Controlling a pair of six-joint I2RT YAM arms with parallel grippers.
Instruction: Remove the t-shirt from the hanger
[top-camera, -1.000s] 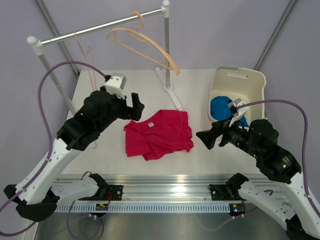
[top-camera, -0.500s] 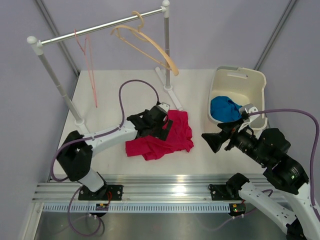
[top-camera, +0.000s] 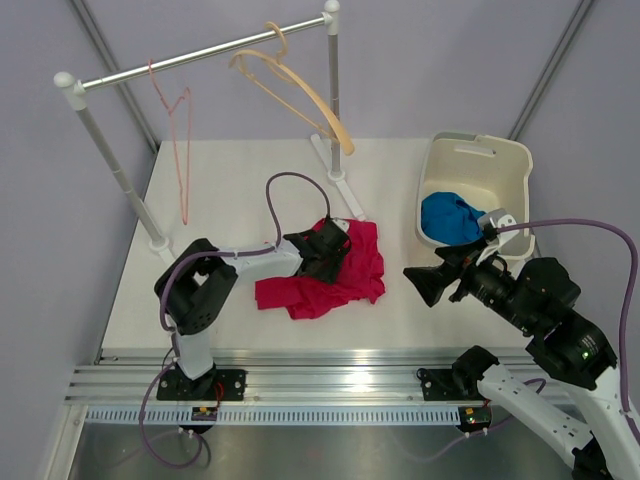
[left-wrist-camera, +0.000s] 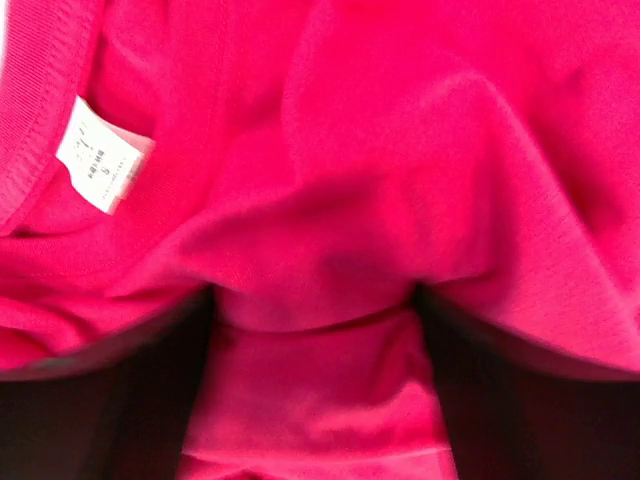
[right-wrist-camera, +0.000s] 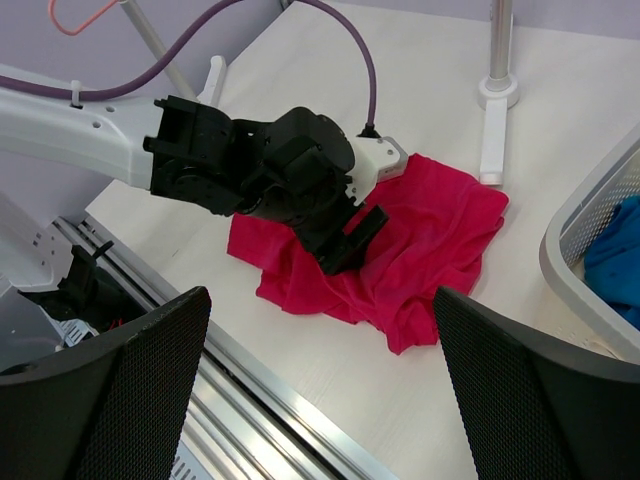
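The red t-shirt (top-camera: 345, 285) lies crumpled on the table, off any hanger. It fills the left wrist view (left-wrist-camera: 350, 150), its white neck label (left-wrist-camera: 100, 155) at upper left. My left gripper (top-camera: 335, 252) is down on the shirt's upper middle. Its jaws are open, with a fold of cloth between the fingertips (left-wrist-camera: 312, 300). The right wrist view shows the left gripper (right-wrist-camera: 355, 240) pressed into the shirt (right-wrist-camera: 440, 250). A bare wooden hanger (top-camera: 300, 95) and a pink wire hanger (top-camera: 178, 130) hang on the rail (top-camera: 200, 52). My right gripper (top-camera: 420, 280) is open and empty, right of the shirt (right-wrist-camera: 320, 295).
A white basket (top-camera: 475, 160) at the back right holds a blue cloth (top-camera: 450, 215). The rack's right foot (top-camera: 345, 195) lies just behind the shirt and its left post (top-camera: 120, 170) stands at the table's left. The metal rail (top-camera: 320, 375) edges the table front.
My left arm has swung down from its raised place at the left and set its gripper on the shirt, bunching the cloth. My right arm shifted slightly, then held still.
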